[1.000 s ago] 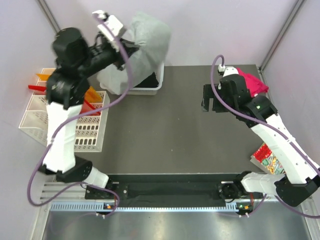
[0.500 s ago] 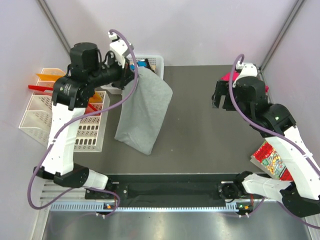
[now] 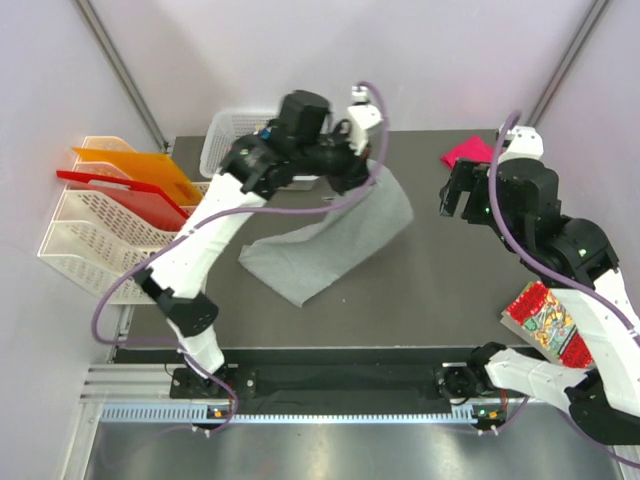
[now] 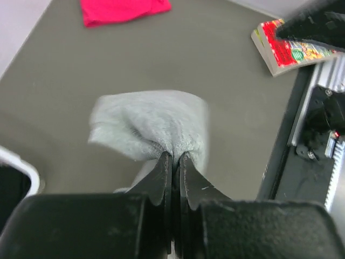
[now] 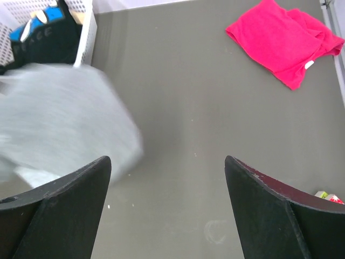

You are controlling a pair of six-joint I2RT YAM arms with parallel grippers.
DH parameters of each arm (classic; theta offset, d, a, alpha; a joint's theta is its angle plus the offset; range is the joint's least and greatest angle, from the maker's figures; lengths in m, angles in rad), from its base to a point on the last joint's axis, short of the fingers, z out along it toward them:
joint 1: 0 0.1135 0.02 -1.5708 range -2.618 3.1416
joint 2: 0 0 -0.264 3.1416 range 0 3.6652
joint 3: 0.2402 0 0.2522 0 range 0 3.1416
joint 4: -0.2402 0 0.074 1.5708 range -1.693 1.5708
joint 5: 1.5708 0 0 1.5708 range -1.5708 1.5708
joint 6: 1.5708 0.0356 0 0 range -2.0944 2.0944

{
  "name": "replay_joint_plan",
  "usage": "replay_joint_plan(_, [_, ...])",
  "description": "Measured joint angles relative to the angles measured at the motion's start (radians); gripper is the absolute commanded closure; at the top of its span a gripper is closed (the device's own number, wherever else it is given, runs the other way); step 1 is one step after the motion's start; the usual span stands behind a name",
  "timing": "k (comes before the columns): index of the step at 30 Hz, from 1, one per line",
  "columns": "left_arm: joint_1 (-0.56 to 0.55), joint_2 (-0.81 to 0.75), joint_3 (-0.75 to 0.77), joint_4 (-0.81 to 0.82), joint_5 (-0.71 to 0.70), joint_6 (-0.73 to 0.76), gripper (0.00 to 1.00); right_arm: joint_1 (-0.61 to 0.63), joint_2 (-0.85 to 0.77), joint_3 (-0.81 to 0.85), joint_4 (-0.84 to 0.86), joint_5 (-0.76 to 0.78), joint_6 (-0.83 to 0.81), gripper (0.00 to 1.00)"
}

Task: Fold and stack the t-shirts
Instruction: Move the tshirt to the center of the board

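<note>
The large light grey t-shirt [image 3: 335, 240] hangs creased just right of the white basket [image 3: 222, 135], its top bunched in the left fingers [image 4: 159, 178], which are clamped tight on it, and its lower edge lies on the counter [image 3: 430, 290]. Farther right of the basket the right fingers [image 5: 64, 205] stand wide apart, near the small crumpled magenta t-shirt [image 3: 468, 152]. Both wrist views show a black t-shirt [image 5: 46, 38] inside the basket.

The left arm [image 3: 200, 240] and right arm [image 3: 608, 318] wear white shells, black joints, black jaws and looping purple cables [image 3: 96, 320].
</note>
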Motion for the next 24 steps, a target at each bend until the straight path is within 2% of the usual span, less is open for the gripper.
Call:
replay_joint_plan(3, [-0.064, 0.118, 0.118, 0.032, -0.078, -0.005, 1.0, 0.0, -0.017, 0.014, -0.01, 0.003, 0.01, 0.14])
replay_joint_plan(6, [-0.064, 0.192, 0.203, 0.104, -0.206, 0.02, 1.0, 0.0, -0.03, 0.019, -0.019, 0.004, 0.022, 0.15])
replay_joint_plan(8, [-0.058, 0.201, 0.21, 0.123, -0.239, 0.039, 0.95, 0.0, -0.037, 0.018, -0.026, 0.004, 0.03, 0.15])
replay_joint_plan(11, [-0.069, 0.186, 0.175, 0.115, -0.222, 0.063, 0.76, 0.0, -0.045, 0.018, -0.034, 0.007, 0.037, 0.15])
replay_joint_plan(12, [-0.082, 0.173, 0.145, 0.107, -0.201, 0.064, 0.55, 0.0, -0.047, 0.018, -0.036, 0.008, 0.039, 0.15])
replay_joint_plan(15, [-0.131, 0.138, 0.02, 0.092, -0.13, 0.046, 0.54, 0.0, -0.047, 0.018, -0.037, 0.008, 0.044, 0.15])
replay_joint_plan(16, [-0.146, 0.135, -0.019, 0.092, -0.115, 0.034, 0.39, 0.0, -0.046, 0.018, -0.037, 0.008, 0.044, 0.15])
replay_joint_plan(17, [-0.16, 0.135, -0.057, 0.092, -0.097, 0.027, 0.17, 0.0, -0.045, 0.017, -0.037, 0.007, 0.044, 0.15])
replay_joint_plan(18, [-0.165, 0.135, -0.079, 0.091, -0.093, 0.029, 0.01, 0.0, -0.044, 0.016, -0.037, 0.006, 0.044, 0.14])
replay_joint_plan(21, [-0.158, 0.143, -0.089, 0.066, -0.09, 0.011, 0.01, 0.0, -0.043, -0.003, -0.028, 0.002, 0.044, 0.14])
replay_joint_plan(24, [-0.131, 0.146, -0.03, 0.052, -0.105, -0.009, 0.01, 0.0, -0.03, -0.028, -0.023, -0.003, 0.044, 0.13])
